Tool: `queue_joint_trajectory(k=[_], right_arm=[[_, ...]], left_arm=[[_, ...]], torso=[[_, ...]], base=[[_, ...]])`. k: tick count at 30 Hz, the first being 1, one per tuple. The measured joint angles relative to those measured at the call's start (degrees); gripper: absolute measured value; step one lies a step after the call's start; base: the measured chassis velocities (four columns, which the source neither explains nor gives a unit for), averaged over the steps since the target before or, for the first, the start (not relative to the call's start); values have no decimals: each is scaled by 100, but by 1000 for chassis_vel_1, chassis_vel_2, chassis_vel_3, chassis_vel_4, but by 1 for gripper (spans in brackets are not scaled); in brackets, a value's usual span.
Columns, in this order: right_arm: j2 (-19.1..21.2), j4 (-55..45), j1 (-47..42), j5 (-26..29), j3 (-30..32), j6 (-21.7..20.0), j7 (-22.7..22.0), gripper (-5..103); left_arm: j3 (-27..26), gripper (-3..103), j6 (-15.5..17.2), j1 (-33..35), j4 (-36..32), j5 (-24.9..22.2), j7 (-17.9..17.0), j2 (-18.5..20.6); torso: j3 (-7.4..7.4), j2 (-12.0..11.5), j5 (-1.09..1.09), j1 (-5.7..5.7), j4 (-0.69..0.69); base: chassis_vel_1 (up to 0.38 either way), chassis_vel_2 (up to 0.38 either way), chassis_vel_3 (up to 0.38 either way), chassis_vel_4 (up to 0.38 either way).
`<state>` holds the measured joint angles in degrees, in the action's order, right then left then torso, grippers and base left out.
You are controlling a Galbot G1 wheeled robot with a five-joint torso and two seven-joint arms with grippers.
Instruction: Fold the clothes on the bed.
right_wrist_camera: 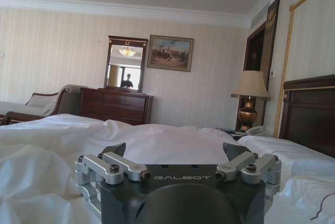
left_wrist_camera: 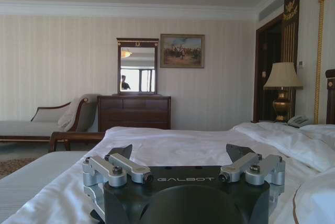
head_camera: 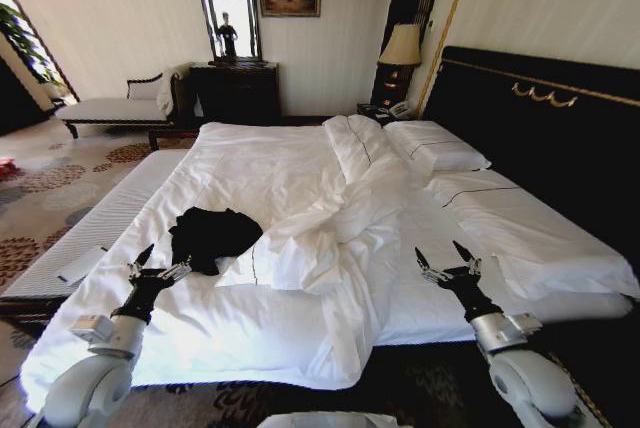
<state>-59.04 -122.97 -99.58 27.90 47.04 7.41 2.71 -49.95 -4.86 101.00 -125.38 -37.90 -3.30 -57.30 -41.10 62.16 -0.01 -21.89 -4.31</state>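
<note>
Both grippers hover spread wide and empty over the bed's (head_camera: 300, 348) near side: left gripper (head_camera: 158, 265) just beside the crumpled black T-shirt (head_camera: 212, 235), probably staged to grab it; right gripper (head_camera: 449, 260) well apart, idle.

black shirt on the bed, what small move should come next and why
Probably ease the left tool forward onto the crumpled black T-shirt. It hovers open at the shirt's near edge, holding nothing, while the shirt lies bunched on the white duvet. The right tool, also open, sits far off over the bed.
</note>
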Motion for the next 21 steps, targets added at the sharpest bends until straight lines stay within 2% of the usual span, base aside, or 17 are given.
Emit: queue_joint_trajectory(k=[12, 21], right_arm=[[-2, 6, -2, -4, -15, 4, -3, 100], [-15, 9, -3, -9, -21, 22, -4, 100]], left_arm=[[9, 100, 13, -11, 23, 11, -18, -17], [25, 100, 41, -41, 15, 22, -39, -12]], torso=[[0, 0, 0, 0, 1], [0, 0, 0, 1, 0]], base=[[149, 160, -154, -149], [63, 100, -79, -105]])
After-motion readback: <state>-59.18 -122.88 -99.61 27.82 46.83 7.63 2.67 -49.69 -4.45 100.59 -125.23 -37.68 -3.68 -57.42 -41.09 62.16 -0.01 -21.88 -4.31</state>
